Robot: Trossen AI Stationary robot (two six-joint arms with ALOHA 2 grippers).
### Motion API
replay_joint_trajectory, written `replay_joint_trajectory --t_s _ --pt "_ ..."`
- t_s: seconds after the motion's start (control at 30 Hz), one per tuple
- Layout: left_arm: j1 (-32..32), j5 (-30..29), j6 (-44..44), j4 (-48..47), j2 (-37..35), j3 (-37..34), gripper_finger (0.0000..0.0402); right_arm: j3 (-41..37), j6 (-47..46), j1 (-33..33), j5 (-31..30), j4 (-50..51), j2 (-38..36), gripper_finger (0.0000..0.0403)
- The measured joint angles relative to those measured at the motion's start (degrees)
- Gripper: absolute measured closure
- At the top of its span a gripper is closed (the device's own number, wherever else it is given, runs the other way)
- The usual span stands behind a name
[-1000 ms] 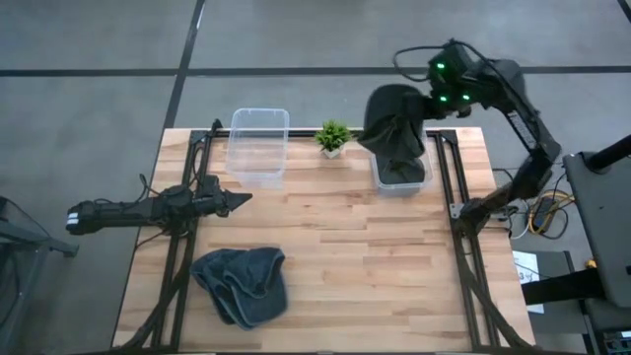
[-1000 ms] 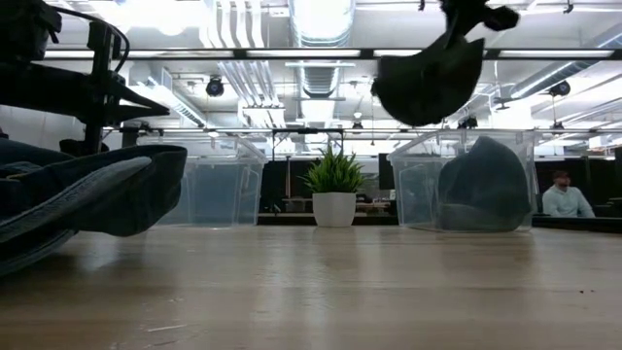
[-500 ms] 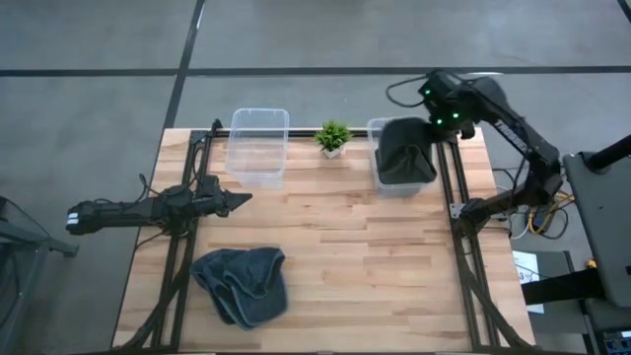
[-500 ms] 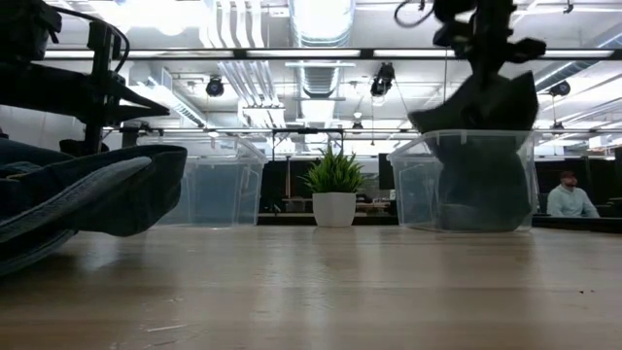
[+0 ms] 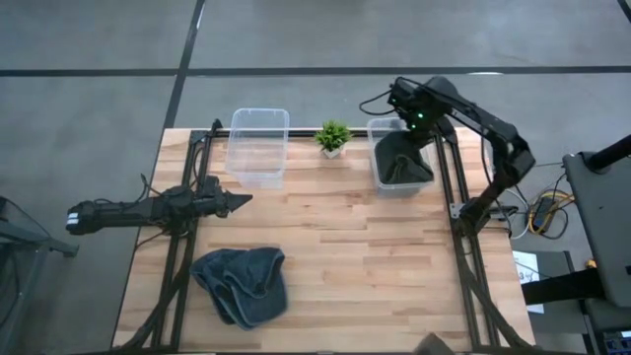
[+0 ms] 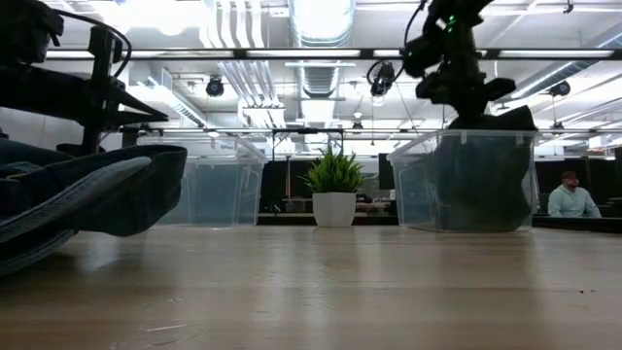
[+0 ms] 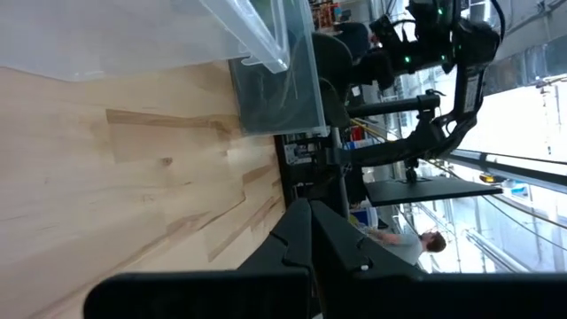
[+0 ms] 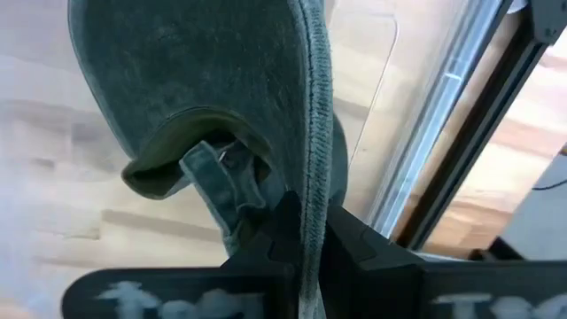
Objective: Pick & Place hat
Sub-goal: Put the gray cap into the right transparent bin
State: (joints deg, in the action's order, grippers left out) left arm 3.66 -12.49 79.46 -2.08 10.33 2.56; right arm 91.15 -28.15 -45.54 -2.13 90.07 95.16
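Down inside the clear bin (image 5: 379, 177) at about one o'clock on the counter (image 5: 345, 266) sits the dark hat (image 5: 399, 162), and the right gripper (image 5: 412, 126) hangs right over it with its fingers (image 8: 297, 232) clamped on the hat's stitched edge! Next door at twelve o'clock stands a little potted plant (image 5: 333, 137), then an empty clear bin (image 5: 258, 146) at eleven. Way out at nine o'clock the left gripper (image 5: 240, 199) lies low over the counter, fingers pinched together on nothing. Down at seven o'clock, a heap of dark hats (image 5: 242, 283) rests on the wood.
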Motion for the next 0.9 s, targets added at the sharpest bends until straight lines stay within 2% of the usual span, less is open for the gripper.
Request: replay_joint_trajectory --t_s 0.4,0.67,0.9 --pt "0.0 0.15 0.22 -0.21 0.02 0.0 0.0401 9.83 5.99 0.0 -3.83 -0.05 12.24 0.039" --pt "-0.02 1.02 0.39 -0.07 0.02 0.0 0.0401 13.05 5.92 -0.1 1.26 -0.11 14.53 0.039" --pt "-0.02 1.0 0.35 -0.08 0.02 0.01 0.0401 9.39 4.35 -0.37 4.03 -0.17 13.11 0.0387"
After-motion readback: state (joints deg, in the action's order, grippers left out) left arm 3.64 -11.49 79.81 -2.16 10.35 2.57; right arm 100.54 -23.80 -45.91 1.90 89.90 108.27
